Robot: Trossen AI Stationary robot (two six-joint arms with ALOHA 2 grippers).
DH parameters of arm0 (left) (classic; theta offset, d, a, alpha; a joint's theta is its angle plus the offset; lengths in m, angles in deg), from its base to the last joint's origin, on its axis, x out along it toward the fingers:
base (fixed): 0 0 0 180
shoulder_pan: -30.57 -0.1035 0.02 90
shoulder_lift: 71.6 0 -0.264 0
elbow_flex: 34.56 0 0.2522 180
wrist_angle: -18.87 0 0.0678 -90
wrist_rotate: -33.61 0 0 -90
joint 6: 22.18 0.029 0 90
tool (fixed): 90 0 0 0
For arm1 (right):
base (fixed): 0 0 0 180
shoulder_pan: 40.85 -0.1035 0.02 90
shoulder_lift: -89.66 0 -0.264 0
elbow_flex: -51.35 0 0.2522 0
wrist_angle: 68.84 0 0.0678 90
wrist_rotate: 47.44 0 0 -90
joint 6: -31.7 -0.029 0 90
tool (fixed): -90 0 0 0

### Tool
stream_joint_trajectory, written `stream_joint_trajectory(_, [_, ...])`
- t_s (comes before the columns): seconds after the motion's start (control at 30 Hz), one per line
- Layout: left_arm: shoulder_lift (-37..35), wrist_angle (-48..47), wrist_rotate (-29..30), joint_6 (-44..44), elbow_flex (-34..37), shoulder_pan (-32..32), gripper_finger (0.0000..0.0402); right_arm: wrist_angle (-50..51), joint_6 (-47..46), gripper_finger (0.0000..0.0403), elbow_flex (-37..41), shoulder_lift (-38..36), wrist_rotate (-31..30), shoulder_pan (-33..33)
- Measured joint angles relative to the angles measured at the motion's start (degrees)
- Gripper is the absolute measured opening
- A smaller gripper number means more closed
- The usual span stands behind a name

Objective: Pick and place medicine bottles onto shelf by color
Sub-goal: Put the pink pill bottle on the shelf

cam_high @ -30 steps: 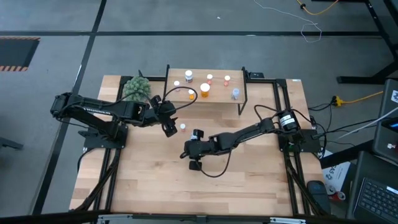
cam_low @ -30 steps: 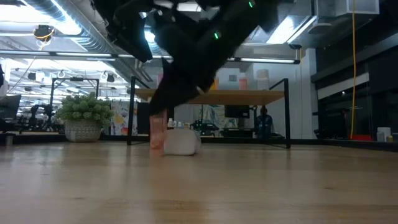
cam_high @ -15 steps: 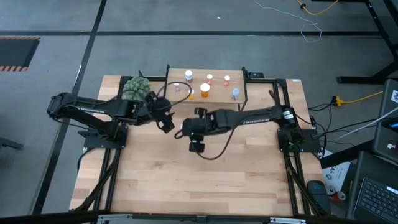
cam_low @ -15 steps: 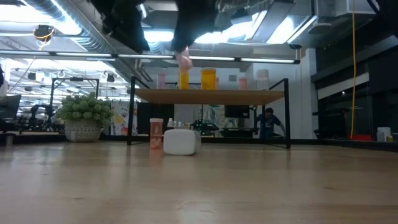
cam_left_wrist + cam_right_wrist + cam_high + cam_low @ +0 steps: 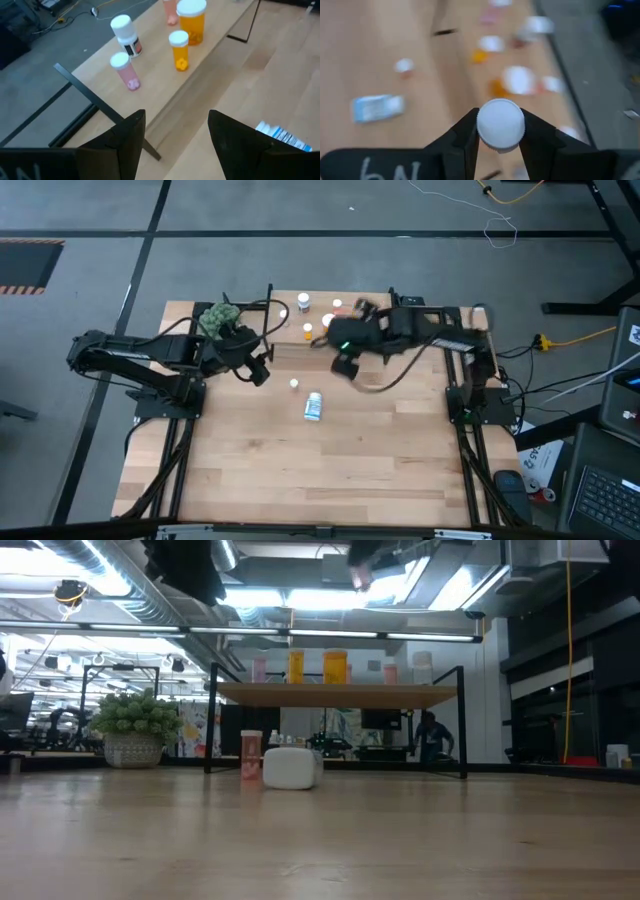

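The shelf (image 5: 375, 345) stands at the table's far edge with several medicine bottles upright on it: orange ones (image 5: 335, 666), pink ones (image 5: 260, 670) and white ones (image 5: 125, 34). My right gripper (image 5: 333, 340) hangs high over the shelf, shut on a small pink bottle with a white cap (image 5: 500, 124). My left gripper (image 5: 175, 140) is open and empty near the shelf's left end. On the table a white-and-blue bottle (image 5: 313, 406) lies on its side, and a small white-capped one (image 5: 293, 384) stands on its base. My right gripper pinches the small bottle between its two fingers (image 5: 467, 135) at the white cap's sides (image 5: 500, 125). The cap's top faces back toward the wrist and hides the body there. In the low view the pink body (image 5: 358, 578) shows below the fingers, lifted clear above the shelf.
A green spiky plant ball (image 5: 220, 318) sits in a pot at the shelf's left end, close to my left arm. The shelf's thin black legs (image 5: 212, 720) stand at its corners. Bare wooden tabletop (image 5: 300, 470) stretches toward the near edge.
My right gripper, shut on the pink bottle, has risen steeply from the table's middle and swung toward the far edge, ending high over the shelf. My left gripper has drawn back toward the table's left and risen a little, staying open.
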Motion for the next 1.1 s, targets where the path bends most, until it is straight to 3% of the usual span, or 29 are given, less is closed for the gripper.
stream_joint_trajectory(0.17, [0.3, -0.23, 0.18, 0.0, 0.0, 0.02, 0.0212, -2.52, 0.33, 0.0121, 2.85, -7.09, -1.21, 2.19])
stream_joint_trajectory(0.3, [0.28, -0.13, 0.2, 0.0, 0.02, 0.0, 0.0212, -5.86, 1.25, 0.0121, 9.85, -12.7, -0.89, 4.57])
stream_joint_trajectory(0.43, [0.27, -0.12, 0.2, 0.0, 0.02, 0.02, 0.0212, -14.79, 1.84, 0.0122, 24.2, -19.53, 0.12, 7.02])
stream_joint_trajectory(0.63, [0.27, -0.21, -0.11, 0.0, 0.02, 0.01, 0.0212, -40.5, 7.01, 0.0122, 48.32, -28.99, 12.83, 9.44])
stream_joint_trajectory(0.77, [0.27, -0.17, -0.2, -0.04, 0.02, 0.02, 0.0212, -52.54, 8.14, 0.0122, 58.96, -30.83, 12.67, 11.18])
stream_joint_trajectory(0.9, [0.27, -0.17, -0.24, -1.47, 0.02, 0.02, 0.0212, -58.87, 8.02, 0.0122, 64.03, -29.58, 13.17, 13.8])
stream_joint_trajectory(1.1, [0.27, -0.18, -0.26, -1.53, 0.02, 0.02, 0.0212, -59.02, 6.86, 0.0122, 64.01, -27.62, 14.48, 17.87])
